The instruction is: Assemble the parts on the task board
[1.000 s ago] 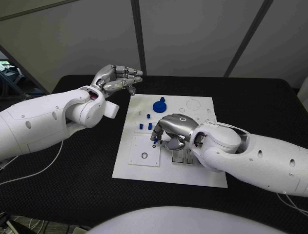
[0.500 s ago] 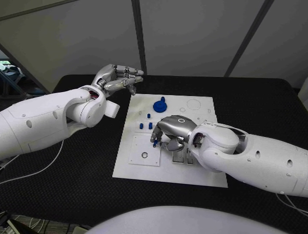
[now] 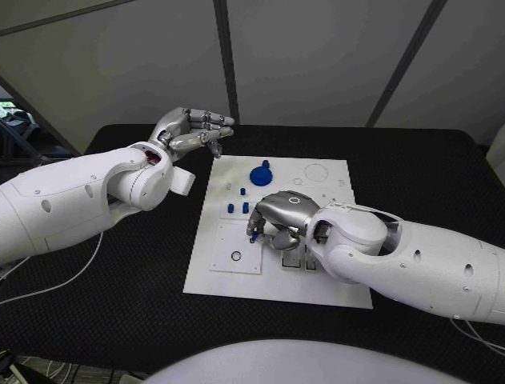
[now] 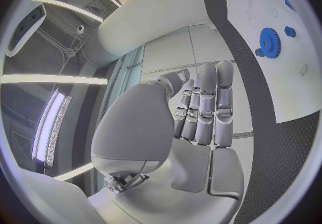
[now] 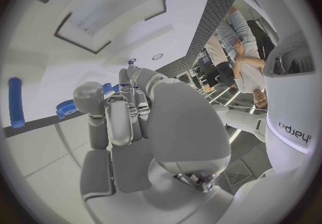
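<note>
The white task board (image 3: 333, 284) lies in the middle of the black table. A blue gear (image 3: 262, 172) (image 4: 268, 41) (image 5: 66, 109) stands near its far end, with small blue pegs (image 3: 237, 206) just this side of it. My right hand (image 3: 282, 218) (image 5: 134, 127) is low over the board's middle, fingers curled in. It pinches a small blue part (image 3: 254, 232) (image 5: 107, 89) between thumb and finger. My left hand (image 3: 192, 130) (image 4: 201, 111) hovers above the board's far left corner, fingers curled together with nothing in them.
A raised white square plate (image 3: 238, 246) with a small hole sits on the board's near left. Grey slotted fixtures (image 3: 299, 260) lie under my right wrist. Another blue peg (image 5: 15, 103) stands apart from the hand. Circle outlines (image 3: 317, 170) mark the far right of the board.
My right hand has crept slightly toward the near left of the board, fingers still curled. The left hand has stayed where it was.
</note>
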Robot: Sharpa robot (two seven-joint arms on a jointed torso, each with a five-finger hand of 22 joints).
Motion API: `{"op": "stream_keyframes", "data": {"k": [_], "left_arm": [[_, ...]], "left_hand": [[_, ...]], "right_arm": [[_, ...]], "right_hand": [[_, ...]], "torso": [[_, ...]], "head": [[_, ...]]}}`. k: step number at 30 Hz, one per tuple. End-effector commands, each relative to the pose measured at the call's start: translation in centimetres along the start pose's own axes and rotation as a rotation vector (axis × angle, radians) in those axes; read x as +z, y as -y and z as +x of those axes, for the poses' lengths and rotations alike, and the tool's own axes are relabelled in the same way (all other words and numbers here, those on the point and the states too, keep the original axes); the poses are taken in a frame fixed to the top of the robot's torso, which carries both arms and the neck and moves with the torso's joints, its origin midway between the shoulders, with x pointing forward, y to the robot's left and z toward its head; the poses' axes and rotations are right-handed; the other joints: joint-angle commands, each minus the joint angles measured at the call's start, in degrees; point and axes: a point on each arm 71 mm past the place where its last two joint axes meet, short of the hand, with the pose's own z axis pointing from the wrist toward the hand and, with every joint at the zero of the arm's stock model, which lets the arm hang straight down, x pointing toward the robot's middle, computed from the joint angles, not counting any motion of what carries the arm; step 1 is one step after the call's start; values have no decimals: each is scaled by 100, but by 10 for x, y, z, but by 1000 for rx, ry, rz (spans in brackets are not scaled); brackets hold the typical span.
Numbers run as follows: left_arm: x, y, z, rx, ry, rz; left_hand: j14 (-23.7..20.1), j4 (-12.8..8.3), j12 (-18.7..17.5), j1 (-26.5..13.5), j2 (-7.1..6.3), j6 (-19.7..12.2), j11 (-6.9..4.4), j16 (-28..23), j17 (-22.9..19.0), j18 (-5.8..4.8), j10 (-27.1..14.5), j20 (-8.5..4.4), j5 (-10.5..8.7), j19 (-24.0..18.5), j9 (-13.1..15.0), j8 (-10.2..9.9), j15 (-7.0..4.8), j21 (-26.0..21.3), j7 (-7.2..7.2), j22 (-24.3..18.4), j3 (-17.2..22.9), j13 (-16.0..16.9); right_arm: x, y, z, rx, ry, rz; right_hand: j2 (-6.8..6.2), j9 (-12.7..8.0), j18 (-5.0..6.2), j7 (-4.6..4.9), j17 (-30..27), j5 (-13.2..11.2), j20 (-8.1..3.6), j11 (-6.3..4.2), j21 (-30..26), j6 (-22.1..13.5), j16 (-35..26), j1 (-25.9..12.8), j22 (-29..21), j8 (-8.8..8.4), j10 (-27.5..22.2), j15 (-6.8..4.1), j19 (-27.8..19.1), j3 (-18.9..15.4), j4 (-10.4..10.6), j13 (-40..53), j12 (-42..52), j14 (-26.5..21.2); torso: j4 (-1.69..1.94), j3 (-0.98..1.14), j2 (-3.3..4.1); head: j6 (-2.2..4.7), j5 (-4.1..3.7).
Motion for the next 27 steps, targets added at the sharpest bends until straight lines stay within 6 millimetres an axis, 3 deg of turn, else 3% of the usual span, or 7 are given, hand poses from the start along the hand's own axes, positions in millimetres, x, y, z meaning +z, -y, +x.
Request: {"op": "stream_keyframes", "data": {"k": [1, 27], "left_arm": [[1, 1, 1, -9, -10, 2], [1, 0, 0, -8, -10, -3]], "left_hand": [[22, -37, 32, -53, -2, -34, -16, 0, -8, -69, -40, 9, -13, -17, -5, -4, 35, -24, 10, 4, -9, -7], [20, -39, 37, -56, -2, -40, -13, -1, -13, -69, -50, 11, -13, -18, -5, -3, 38, -26, 12, 3, -10, -9]], "right_arm": [[1, -1, 1, -22, -12, 0], [3, -2, 6, -28, -46, 5]], "right_hand": [[2, 6, -77, 31, 5, -33, -8, 13, 35, -7, 18, -46, 5, 29, 14, -16, -46, 9, -30, -3, -29, 311], [8, 9, -79, 30, 33, -41, -6, 12, 43, 2, 42, -56, 19, 32, 22, -15, -42, 0, -35, 0, -30, 316]], "torso": [[0, 2, 5], [4, -1, 3]], "head": [[-7, 9], [-55, 31]]}}
